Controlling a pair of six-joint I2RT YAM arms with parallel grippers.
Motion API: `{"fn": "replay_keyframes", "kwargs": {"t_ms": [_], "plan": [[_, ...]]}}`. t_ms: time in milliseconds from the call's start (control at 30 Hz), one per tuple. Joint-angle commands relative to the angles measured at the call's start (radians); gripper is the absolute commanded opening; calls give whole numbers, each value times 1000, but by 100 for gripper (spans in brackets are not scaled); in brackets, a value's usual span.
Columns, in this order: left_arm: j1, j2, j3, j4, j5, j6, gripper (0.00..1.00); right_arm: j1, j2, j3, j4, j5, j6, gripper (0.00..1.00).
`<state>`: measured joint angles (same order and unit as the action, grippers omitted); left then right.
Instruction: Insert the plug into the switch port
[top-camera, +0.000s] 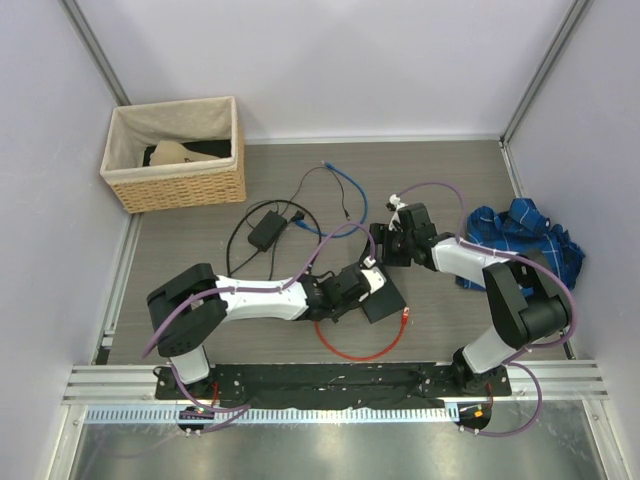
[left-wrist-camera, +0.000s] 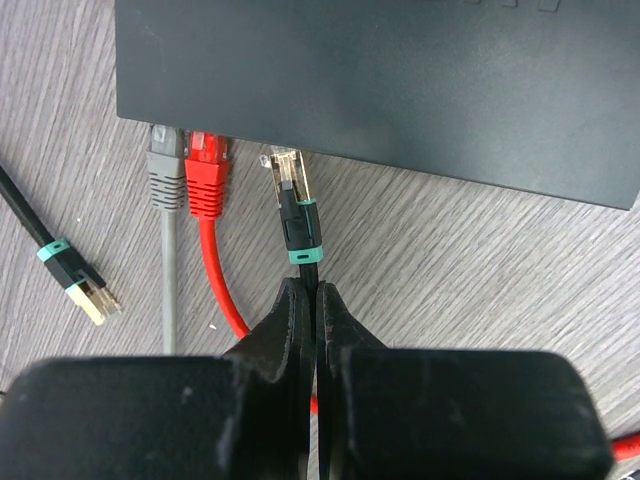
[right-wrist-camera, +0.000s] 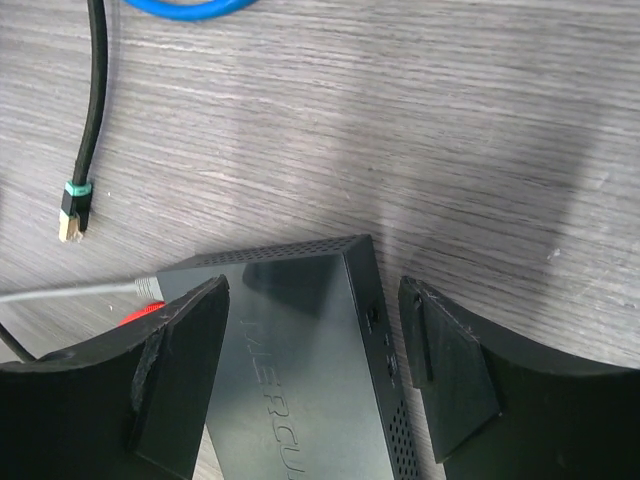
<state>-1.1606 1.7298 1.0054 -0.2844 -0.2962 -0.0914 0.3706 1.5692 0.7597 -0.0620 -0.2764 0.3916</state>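
The switch (left-wrist-camera: 400, 80) is a flat dark box on the wood-grain table; it also shows in the top view (top-camera: 386, 301) and in the right wrist view (right-wrist-camera: 300, 370). A grey plug (left-wrist-camera: 165, 175) and a red plug (left-wrist-camera: 207, 175) sit in its ports. My left gripper (left-wrist-camera: 312, 287) is shut on the black cable just behind a black plug with a teal band (left-wrist-camera: 298, 210). The plug's gold tip is at the switch's port edge, right of the red plug. My right gripper (right-wrist-camera: 312, 300) is open, one finger on each side of the switch, neither touching it.
A second black plug with a teal band (left-wrist-camera: 85, 290) lies loose left of the switch. A red cable loop (top-camera: 355, 350) lies near the front. A black power brick (top-camera: 265, 230), a blue cable (top-camera: 345, 190), a wicker basket (top-camera: 175, 155) and a blue cloth (top-camera: 530, 240) lie around.
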Motion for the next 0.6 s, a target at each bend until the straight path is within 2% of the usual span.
{"fn": "replay_keyframes", "kwargs": {"t_ms": [0, 233, 567], "plan": [[9, -10, -24, 111, 14, 48, 0, -2, 12, -2, -111, -81, -71, 77], [18, -19, -40, 148, 23, 117, 0, 1, 67, 7, -111, -253, -115, 74], [64, -79, -85, 172, 71, 197, 0, 25, 118, 35, -117, -314, -162, 73]]}}
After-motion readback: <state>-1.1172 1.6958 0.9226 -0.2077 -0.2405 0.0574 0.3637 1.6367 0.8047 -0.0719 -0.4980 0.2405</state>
